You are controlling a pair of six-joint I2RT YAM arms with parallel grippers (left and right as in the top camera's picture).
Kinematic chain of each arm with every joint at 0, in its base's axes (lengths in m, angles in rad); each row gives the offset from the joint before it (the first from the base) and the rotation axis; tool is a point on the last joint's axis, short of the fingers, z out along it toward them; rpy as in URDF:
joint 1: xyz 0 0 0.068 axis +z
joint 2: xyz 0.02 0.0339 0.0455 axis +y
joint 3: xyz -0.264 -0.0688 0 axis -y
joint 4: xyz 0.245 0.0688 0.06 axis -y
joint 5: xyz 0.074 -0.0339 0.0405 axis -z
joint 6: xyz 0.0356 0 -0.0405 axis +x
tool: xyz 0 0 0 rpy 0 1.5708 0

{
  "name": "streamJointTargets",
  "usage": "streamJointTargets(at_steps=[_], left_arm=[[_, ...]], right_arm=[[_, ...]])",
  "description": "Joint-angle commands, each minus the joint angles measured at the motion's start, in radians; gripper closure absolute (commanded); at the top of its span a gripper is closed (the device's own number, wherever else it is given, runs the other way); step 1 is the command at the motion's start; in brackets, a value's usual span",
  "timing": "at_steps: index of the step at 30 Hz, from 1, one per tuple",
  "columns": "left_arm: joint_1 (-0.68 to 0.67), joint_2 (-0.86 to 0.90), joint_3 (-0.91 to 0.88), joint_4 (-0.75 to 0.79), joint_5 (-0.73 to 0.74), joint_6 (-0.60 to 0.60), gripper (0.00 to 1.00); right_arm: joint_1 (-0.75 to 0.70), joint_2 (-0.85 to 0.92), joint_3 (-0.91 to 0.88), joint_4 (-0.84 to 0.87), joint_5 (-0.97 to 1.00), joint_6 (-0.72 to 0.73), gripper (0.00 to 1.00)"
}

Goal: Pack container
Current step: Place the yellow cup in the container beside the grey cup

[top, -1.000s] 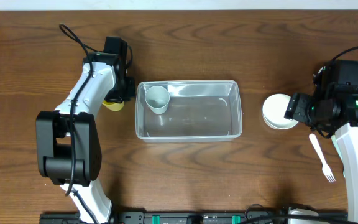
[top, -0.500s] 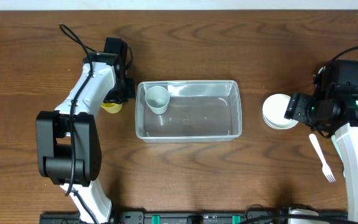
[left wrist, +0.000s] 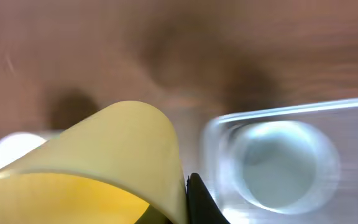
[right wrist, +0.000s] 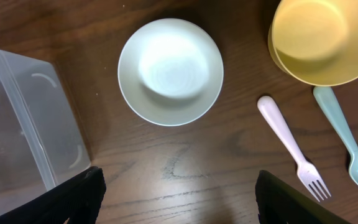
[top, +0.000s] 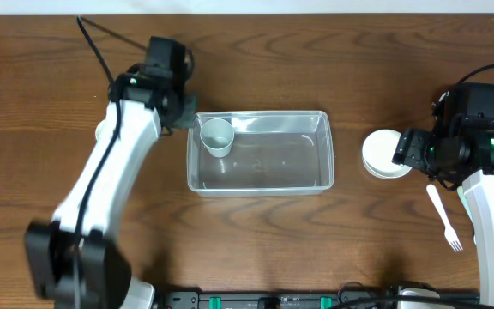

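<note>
The left gripper (top: pixel 175 101) clenches a yellow cup (left wrist: pixel 104 155) beside the container (top: pixel 329 150), probably to pack it near the pale cup (top: pixel 217 136) inside, while the right gripper (right wrist: pixel 179 177) hangs released.

No legible txt, labels, brand names, nos. or signs in any view.

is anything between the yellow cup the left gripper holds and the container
Nothing visible blocks it. The yellow cup hangs just outside the container's left end. A pale cup already stands in that end's far corner; the rest of the floor is bare.
</note>
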Motion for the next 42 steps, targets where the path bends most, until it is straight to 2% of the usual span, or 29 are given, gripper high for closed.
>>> streamJointTargets(at_steps=[1, 6, 11, 14, 27, 42], left_arm=[[-0.083, -0.103, 0.028, 0.009, -0.001, 0.078, 0.94], [-0.264, -0.145, 0.027, 0.021, -0.001, 0.136, 0.94], [-0.406, -0.073, 0.027, 0.029, -0.001, 0.186, 0.94], [-0.447, -0.005, 0.027, 0.039, -0.001, 0.188, 0.95], [-0.444, 0.242, 0.027, 0.039, -0.001, 0.187, 0.94], [-0.360, 0.312, 0.024, 0.038, -0.001, 0.185, 0.94]], right_arm=[[-0.006, -0.001, -0.006, -0.003, 0.003, -0.009, 0.21], [-0.006, -0.001, -0.006, -0.002, 0.003, -0.009, 0.21], [-0.006, -0.001, -0.006, -0.003, 0.003, -0.009, 0.21], [-0.006, -0.001, -0.006, -0.004, 0.003, -0.009, 0.21], [-0.006, -0.001, -0.006, -0.007, 0.003, -0.009, 0.21], [-0.006, -0.001, -0.006, -0.018, 0.003, -0.009, 0.21]])
